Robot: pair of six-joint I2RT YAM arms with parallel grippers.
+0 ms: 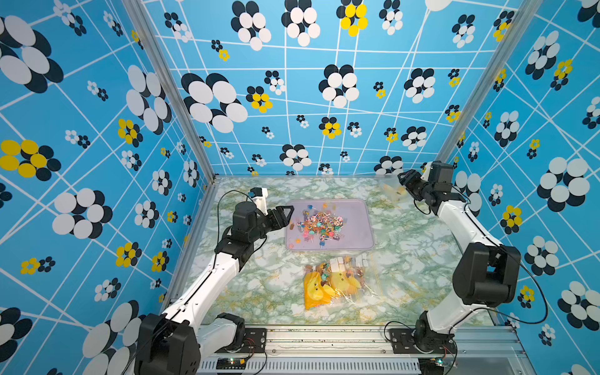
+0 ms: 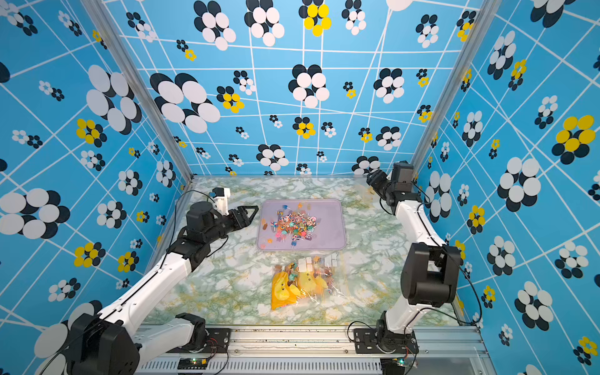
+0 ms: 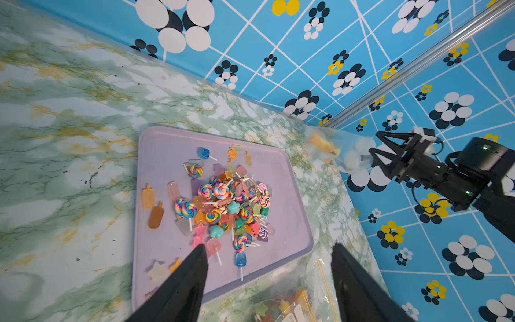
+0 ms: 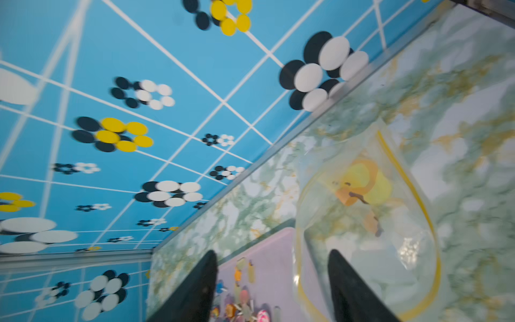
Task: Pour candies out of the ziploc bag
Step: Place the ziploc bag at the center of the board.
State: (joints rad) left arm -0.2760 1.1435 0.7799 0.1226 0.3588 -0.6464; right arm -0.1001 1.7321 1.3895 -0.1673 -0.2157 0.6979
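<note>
1. Left pincer is standing wide, gripping nothing, hovering at the left rim of the lilac tray.
2. Right pincer is gaping wide near the far right desk corner, with nothing between its jaws.
3. Ziploc bag, clear film with a yellow-lined mouth, is showing blurred just beside the right pincer, off the tray. Cannot tell whether it is resting or airborne. A yellow-orange design is printed on it; no candies are showing inside.
4. Candies are lying heaped mid-tray, with strays toward the rim.
5. Judgement: the bag is looking light, limp and slippery. Pinching a bottom corner with the mouth down should free any remnants. The candies are looking hard, small and prone to bouncing.
6. Second filled bag is lying just beside the tray.
</note>
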